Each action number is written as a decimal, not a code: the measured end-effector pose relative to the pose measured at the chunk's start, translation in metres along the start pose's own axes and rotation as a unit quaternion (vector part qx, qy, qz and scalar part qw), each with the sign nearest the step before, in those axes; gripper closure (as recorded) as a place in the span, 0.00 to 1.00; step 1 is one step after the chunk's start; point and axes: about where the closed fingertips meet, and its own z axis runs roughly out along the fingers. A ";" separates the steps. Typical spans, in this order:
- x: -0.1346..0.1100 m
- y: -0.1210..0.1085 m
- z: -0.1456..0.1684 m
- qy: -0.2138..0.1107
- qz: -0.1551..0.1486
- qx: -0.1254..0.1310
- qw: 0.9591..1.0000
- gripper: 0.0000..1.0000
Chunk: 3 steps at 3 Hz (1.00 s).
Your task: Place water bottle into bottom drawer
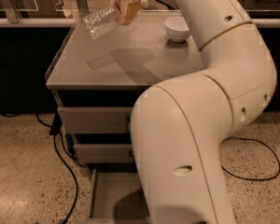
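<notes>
The gripper (126,9) hangs at the top of the view, over the cabinet top (84,73), fingers pinching the water bottle (101,22) near its capped end. The bottle tilts in the air, clear of the surface. A white bowl (177,29) sits nearby, and the bottom drawer (107,195) stands pulled out below

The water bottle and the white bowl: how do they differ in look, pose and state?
The water bottle is clear and crinkled; the white bowl is opaque. The bottle hangs tilted above the cabinet top; the bowl stands upright on it. The gripper, at the view's top edge, is shut on the bottle; nothing holds the bowl. Both are outside the bottom drawer.
</notes>
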 end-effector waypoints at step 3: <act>-0.008 0.059 -0.065 0.044 0.030 0.010 0.999 1.00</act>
